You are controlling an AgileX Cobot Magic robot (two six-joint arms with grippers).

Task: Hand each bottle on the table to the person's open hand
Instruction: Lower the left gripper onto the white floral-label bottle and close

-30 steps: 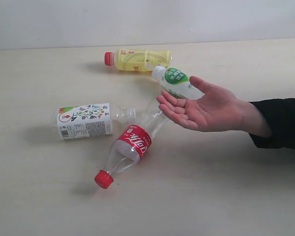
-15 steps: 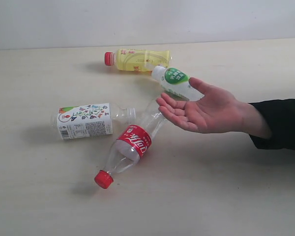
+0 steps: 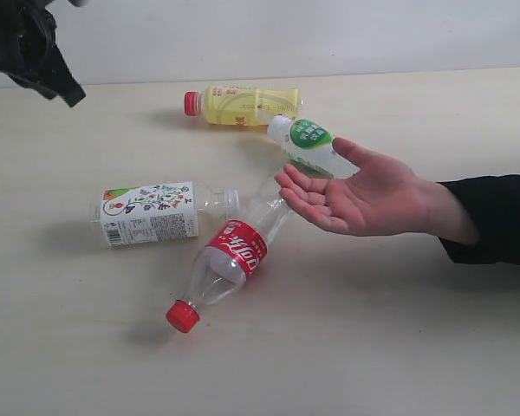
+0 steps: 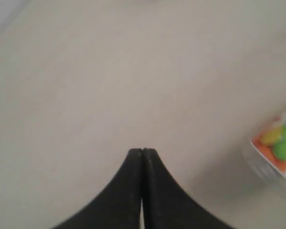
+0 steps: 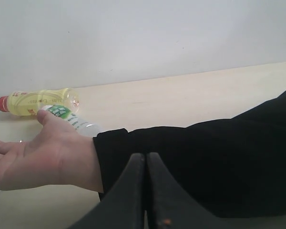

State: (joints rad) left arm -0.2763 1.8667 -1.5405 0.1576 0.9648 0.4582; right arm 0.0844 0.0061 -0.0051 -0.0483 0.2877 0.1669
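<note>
Several bottles lie on the pale table (image 3: 399, 347). A yellow bottle with a red cap (image 3: 243, 104) rests at the back. A white bottle with a green label (image 3: 310, 145) lies just behind the person's open hand (image 3: 355, 195). The clear floral-label bottle (image 3: 156, 212) is at the left. A clear red-label, red-cap bottle (image 3: 230, 264) slants toward the front. My left gripper (image 3: 71, 97) hangs shut at the top left, above the table, holding nothing. In the left wrist view it (image 4: 142, 151) sits near that floral bottle's end (image 4: 276, 152). My right gripper (image 5: 146, 155) is shut and empty, in front of the black sleeve (image 5: 205, 157).
A pale wall (image 3: 329, 35) rises behind the table's far edge. The person's forearm in the black sleeve (image 3: 494, 217) reaches in from the right, held above the tabletop.
My left arm has come into the exterior view at the top left corner. The bottles and the hand have stayed where they were.
</note>
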